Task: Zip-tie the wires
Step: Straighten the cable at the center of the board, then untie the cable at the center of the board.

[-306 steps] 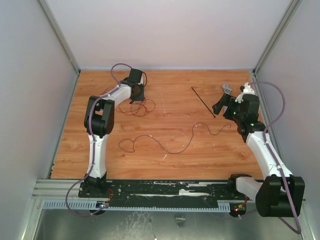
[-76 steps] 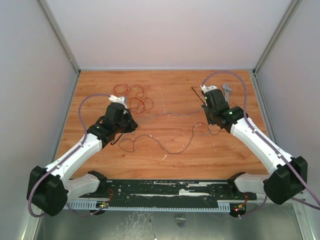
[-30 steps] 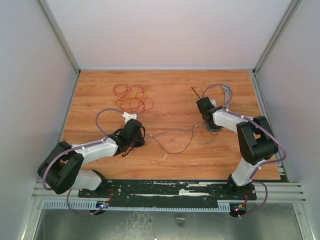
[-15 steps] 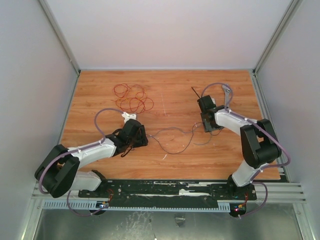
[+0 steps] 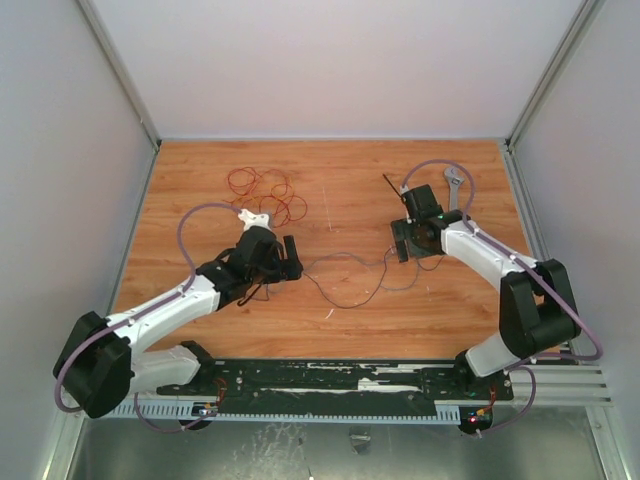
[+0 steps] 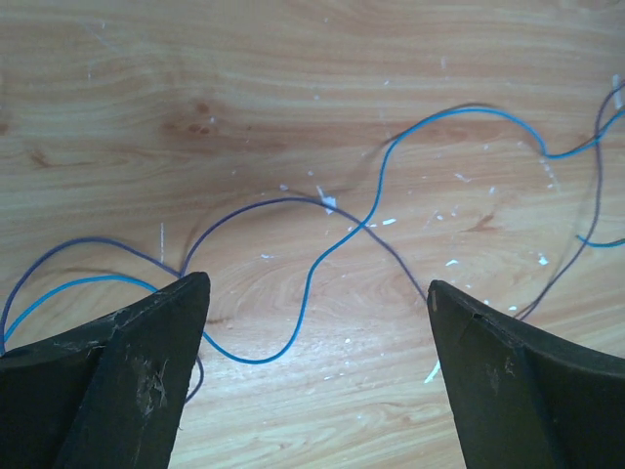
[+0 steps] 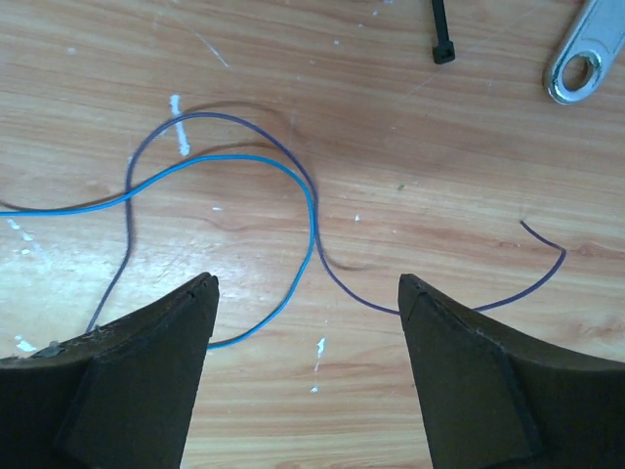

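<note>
A red tangle of wires [image 5: 265, 195] lies at the back left of the wooden table. Two more thin wires [image 5: 372, 296], one blue [image 6: 469, 109] and one purplish-grey [image 6: 254, 205], loop across the middle between my grippers. My left gripper [image 5: 290, 258] [image 6: 317, 283] hovers over their left end, open, nothing between its fingers. My right gripper [image 5: 400, 240] [image 7: 308, 280] stands open above their right end, where the blue wire [image 7: 311, 210] and the purplish wire [image 7: 391, 310] curve over the wood. The black zip tie [image 5: 390, 184] [image 7: 438, 29] lies just beyond it, mostly hidden by the right arm.
A silver adjustable wrench [image 5: 454, 184] [image 7: 584, 51] lies at the back right beside the zip tie. Grey walls close in the table on the left, back and right. Lilac cables arc over both arms.
Both grippers have gone from shut to open and let go of the blue wire on the table. The left gripper moved up and a little farther back; the right one shifted slightly.
</note>
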Robot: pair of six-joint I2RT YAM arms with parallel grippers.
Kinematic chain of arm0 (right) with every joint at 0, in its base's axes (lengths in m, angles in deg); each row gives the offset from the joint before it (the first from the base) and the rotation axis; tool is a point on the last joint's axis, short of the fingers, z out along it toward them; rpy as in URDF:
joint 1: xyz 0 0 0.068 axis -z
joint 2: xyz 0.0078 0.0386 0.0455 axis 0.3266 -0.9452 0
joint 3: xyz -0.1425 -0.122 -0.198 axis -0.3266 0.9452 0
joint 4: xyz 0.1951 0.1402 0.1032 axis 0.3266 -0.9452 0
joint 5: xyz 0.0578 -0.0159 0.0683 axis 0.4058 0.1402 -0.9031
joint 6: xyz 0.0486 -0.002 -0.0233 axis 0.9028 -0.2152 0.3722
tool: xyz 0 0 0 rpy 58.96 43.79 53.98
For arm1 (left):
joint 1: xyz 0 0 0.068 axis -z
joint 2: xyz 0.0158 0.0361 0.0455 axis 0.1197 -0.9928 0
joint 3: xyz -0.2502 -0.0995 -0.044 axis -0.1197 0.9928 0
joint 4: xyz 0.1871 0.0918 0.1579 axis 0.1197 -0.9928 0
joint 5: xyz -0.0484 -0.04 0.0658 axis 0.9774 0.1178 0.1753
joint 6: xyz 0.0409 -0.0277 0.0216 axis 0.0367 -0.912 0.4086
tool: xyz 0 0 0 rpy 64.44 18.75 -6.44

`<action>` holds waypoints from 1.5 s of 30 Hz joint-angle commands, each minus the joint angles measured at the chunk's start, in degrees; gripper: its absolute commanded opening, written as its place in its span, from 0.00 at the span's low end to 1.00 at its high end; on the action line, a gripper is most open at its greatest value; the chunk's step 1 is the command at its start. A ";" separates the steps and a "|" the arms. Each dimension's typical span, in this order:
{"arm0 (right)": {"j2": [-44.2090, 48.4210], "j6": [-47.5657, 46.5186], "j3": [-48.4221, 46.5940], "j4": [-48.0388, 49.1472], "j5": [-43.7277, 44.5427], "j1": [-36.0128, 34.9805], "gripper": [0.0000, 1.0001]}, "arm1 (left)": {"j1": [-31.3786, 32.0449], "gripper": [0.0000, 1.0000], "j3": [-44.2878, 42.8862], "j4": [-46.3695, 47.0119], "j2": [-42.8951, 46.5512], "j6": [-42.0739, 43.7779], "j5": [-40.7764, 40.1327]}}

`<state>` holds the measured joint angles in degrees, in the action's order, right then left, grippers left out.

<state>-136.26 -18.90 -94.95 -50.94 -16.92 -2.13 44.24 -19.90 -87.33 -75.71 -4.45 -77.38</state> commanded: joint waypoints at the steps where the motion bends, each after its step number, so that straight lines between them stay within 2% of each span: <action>1: 3.57 -0.25 -2.33 1.12 -5.11 0.46 0.76 | -0.08 0.98 -4.76 -2.51 2.40 2.23 -0.65; 7: 11.30 1.00 -1.32 7.90 -9.55 0.45 0.81 | -6.16 0.98 -14.02 -3.69 0.44 8.83 -1.32; 10: 14.48 1.57 -0.06 10.09 -9.62 0.52 0.81 | -9.65 0.98 -20.19 -4.45 -5.05 12.76 -2.62; 17: 18.10 1.80 1.32 10.76 -8.59 0.52 0.81 | -16.11 0.97 -34.01 -3.52 -21.31 16.66 -0.13; 24: 19.89 1.69 3.29 11.14 -9.10 0.45 0.81 | -17.94 0.81 -49.15 -2.30 -39.32 18.32 0.30; 30: 21.26 1.78 4.12 10.84 -8.84 0.49 0.82 | -18.03 0.76 -65.89 -6.99 -55.94 18.73 0.13; 34: 21.55 1.78 3.83 10.51 -8.53 0.48 0.82 | -18.01 0.73 -73.16 -9.75 -63.88 18.09 0.52; 40: 21.53 1.83 3.56 10.54 -8.40 0.52 0.83 | -18.01 0.66 -76.32 -10.26 -67.94 17.39 1.40; 45: 20.78 1.73 2.92 10.42 -8.40 0.46 0.83 | -18.03 0.51 -78.32 -10.27 -70.30 17.34 2.71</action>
<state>-115.63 -17.77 -91.35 -41.37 -25.33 -2.13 26.34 -94.91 -98.00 -144.91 13.19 -76.11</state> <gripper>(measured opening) 0.832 0.554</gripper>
